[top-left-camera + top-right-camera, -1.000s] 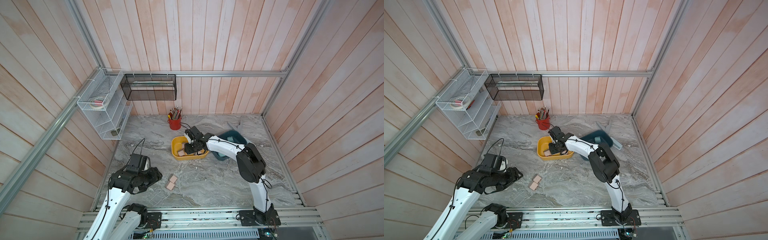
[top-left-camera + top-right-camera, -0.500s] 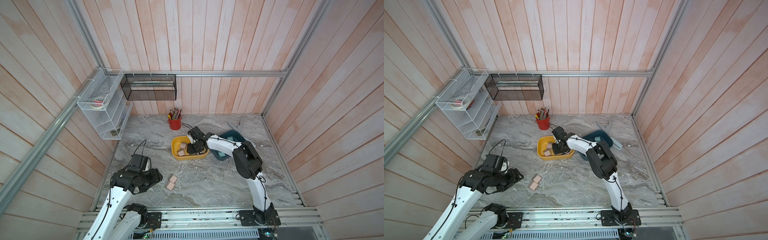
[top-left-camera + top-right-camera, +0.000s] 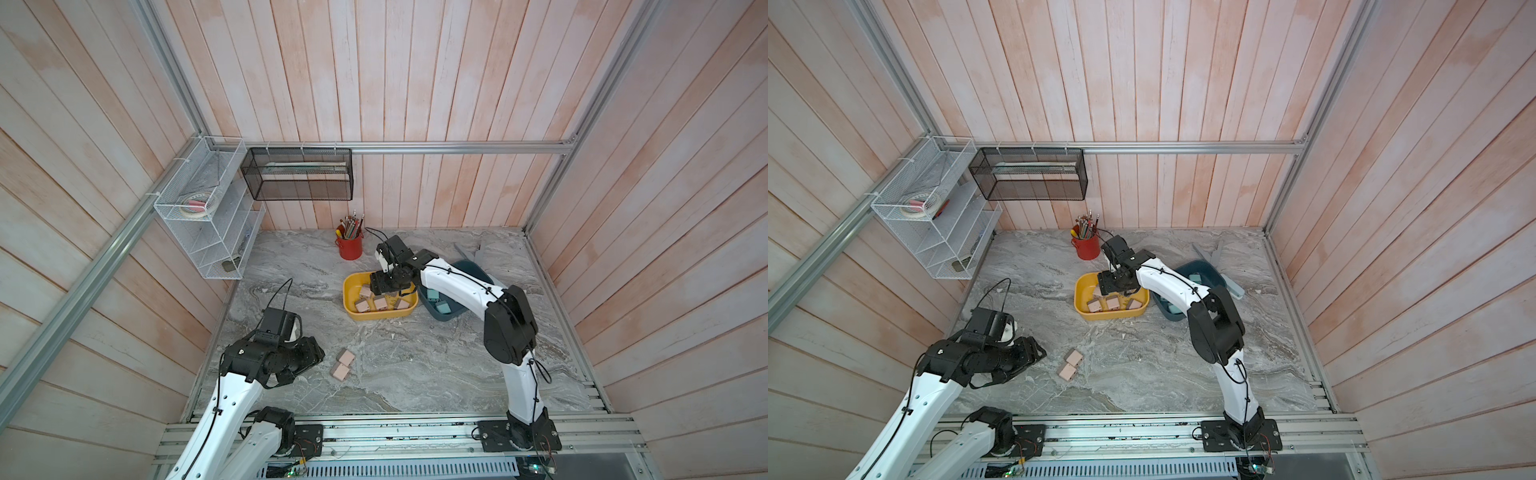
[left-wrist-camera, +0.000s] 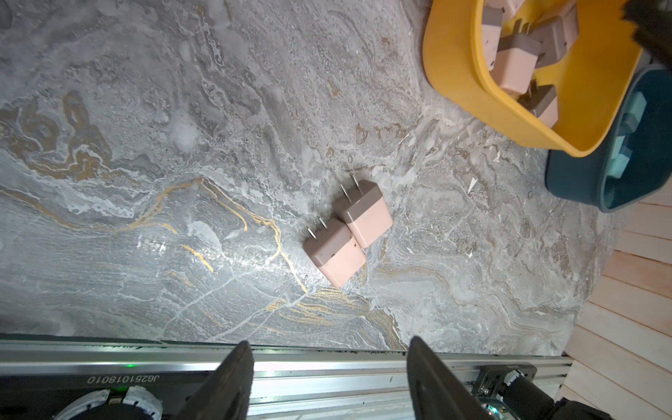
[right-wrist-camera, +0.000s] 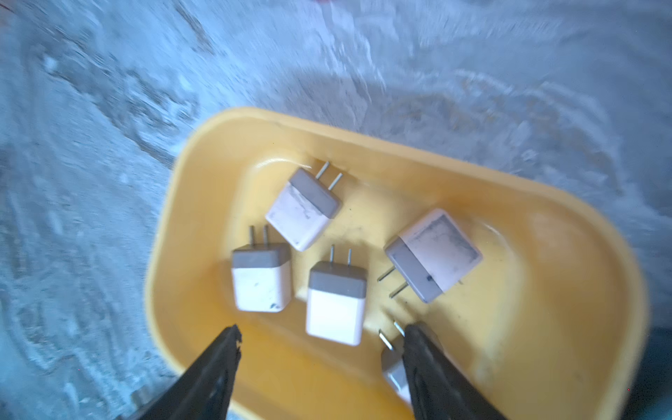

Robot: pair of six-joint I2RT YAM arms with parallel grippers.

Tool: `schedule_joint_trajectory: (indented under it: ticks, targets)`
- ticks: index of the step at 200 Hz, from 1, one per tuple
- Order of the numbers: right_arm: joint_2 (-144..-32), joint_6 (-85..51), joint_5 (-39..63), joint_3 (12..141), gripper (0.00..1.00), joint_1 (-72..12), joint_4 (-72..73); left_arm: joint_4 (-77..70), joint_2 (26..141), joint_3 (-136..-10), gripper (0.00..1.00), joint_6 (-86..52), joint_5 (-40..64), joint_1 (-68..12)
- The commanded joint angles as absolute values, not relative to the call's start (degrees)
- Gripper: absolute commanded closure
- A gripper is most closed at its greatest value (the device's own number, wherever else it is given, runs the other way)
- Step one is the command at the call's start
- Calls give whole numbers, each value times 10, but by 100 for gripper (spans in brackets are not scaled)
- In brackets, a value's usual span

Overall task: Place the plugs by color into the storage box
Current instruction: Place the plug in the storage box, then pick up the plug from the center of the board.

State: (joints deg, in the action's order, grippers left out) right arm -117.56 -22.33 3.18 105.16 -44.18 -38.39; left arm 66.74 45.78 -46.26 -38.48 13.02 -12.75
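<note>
Two pale pink plugs lie side by side on the marble table, prongs sideways. Just left of them my left gripper hovers open and empty. A yellow box holds several pink plugs. My right gripper hangs open above it. One pink plug lies well below a finger, partly hidden by it. Beside the yellow box, a dark blue box holds teal plugs.
A red cup of pencils stands behind the yellow box. A white wire rack and a black mesh basket hang on the walls. Flat grey pieces lie at the back right. A metal rail borders the table's front.
My right gripper has gone from shut to open over the yellow box, and a pink plug now lies loose well below its finger. The left arm has barely moved.
</note>
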Motion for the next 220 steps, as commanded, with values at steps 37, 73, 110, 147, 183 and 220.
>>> schedule_joint_trajectory:
  ticks: [37,73,110,147,183,220]
  targets:
    - [-1107,-252,-16,1004,23,-621,-433,678,457,-483,31,-363,98,-116]
    - [-1111,-308,-1,916,23,-672,-351,708,433,-481,31,-371,91,-97]
    - [-1152,-323,6,895,23,-687,-308,735,415,-477,31,-368,79,-88]
    - [-1187,-322,3,883,23,-687,-287,738,412,-472,33,-350,77,-86]
    - [-1199,-311,9,855,23,-679,-269,738,418,-475,33,-348,92,-86]
    - [-1205,-303,3,832,24,-674,-267,740,403,-474,33,-357,97,-86]
